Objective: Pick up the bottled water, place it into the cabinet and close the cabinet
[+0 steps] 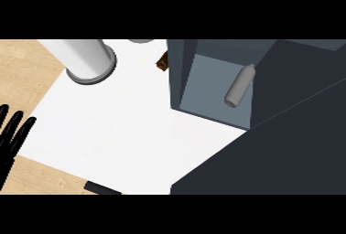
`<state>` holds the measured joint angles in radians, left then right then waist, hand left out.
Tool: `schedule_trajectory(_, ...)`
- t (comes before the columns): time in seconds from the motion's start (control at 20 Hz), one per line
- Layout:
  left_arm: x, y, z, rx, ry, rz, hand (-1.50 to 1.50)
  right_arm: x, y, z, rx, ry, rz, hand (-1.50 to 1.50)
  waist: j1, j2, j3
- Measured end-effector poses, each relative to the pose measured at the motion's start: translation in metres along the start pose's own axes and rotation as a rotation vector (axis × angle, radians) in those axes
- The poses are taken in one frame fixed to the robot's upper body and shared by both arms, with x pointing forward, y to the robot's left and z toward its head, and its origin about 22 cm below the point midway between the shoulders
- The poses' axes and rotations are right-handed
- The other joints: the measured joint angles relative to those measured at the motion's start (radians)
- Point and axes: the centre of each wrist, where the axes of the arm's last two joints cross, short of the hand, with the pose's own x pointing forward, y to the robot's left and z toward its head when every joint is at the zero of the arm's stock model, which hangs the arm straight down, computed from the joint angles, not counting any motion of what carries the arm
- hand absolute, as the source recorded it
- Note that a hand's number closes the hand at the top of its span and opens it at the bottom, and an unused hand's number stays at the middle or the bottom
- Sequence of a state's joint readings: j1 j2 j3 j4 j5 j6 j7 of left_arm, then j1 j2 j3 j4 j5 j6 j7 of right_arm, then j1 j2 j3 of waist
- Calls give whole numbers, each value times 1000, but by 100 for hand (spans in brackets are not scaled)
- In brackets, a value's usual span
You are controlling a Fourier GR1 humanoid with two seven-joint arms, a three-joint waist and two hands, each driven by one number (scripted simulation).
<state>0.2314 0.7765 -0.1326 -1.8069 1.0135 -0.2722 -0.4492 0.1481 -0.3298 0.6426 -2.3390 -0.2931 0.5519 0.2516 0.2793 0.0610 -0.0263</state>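
The bottled water point(240, 86) already lies tilted inside the open cabinet point(202, 87) at upper right, so only closing remains, while the left hand point(12, 135) rests at left edge, fingers straight, holding nothing.

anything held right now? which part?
Nothing. Left hand rests open at the left edge; the bottled water sits inside the cabinet. Right hand isn't visible.

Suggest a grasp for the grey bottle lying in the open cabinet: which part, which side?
Probably mid-body. The bottle lies tilted inside the cabinet, narrower end toward the view's top, its long sides straight and even. Come in through the open front, from the white counter side, fingers across the barrel. The dark panel looks to block the right. Left hand rests open at the left edge.
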Motion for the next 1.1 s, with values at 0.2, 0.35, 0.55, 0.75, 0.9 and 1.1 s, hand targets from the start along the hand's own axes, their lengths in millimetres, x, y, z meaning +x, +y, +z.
schedule_trajectory(0.2, 1, 3, 1, 5, -3, -1, -150, -6, -12, -11, -12, 17, -28, 150, -13, -5, 2)
schedule_trajectory(0.35, 1, 6, 2, 13, 1, 2, -150, -6, -28, -21, -21, 43, 11, 150, -23, -13, 2)
schedule_trajectory(0.55, 1, 10, 4, 22, 6, 0, -150, -4, -52, -39, -33, 111, 78, 150, -32, -21, 4)
schedule_trajectory(0.75, 3, 13, 5, 31, 8, -4, -150, -1, -73, -61, -44, 185, 131, 150, -40, -26, 7)
schedule_trajectory(0.9, 2, 15, 7, 42, 9, -1, -150, -2, -90, -87, -110, 252, 137, 150, -48, -28, 11)
schedule_trajectory(1.1, 4, 20, 9, 56, 5, -1, -150, -1, -114, -124, -186, 340, 128, 150, -62, -27, 16)
